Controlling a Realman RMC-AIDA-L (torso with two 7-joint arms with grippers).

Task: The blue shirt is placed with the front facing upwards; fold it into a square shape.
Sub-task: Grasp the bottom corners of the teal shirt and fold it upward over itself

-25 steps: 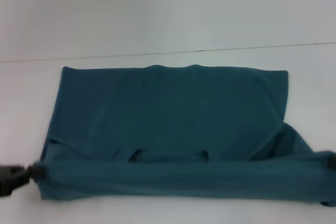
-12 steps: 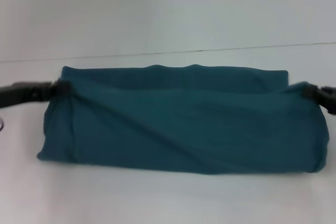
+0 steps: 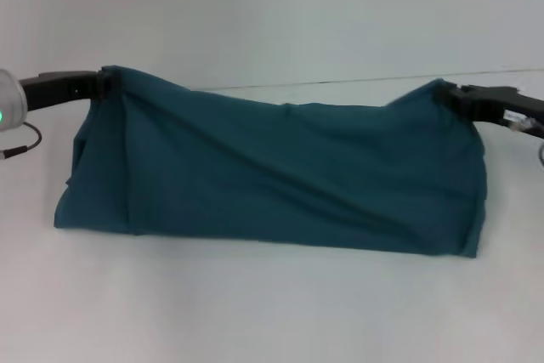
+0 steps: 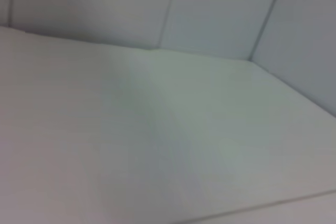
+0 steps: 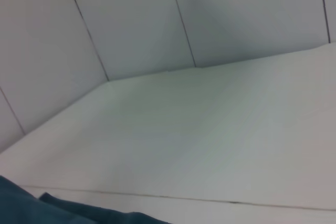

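Both grippers had carried the near edge of the blue shirt (image 3: 280, 176) up and away from the robot since a second earlier, when that edge lay rolled low along the near side. The left gripper (image 3: 100, 84) pinched one raised corner and the right gripper (image 3: 444, 95) pinched the other, each clamped on fabric. Between them the cloth sagged in a shallow curve, its lower folded edge resting on the white table (image 3: 272, 312). It looked soft, light and limp, so corners or hems seemed the sensible places to grip.
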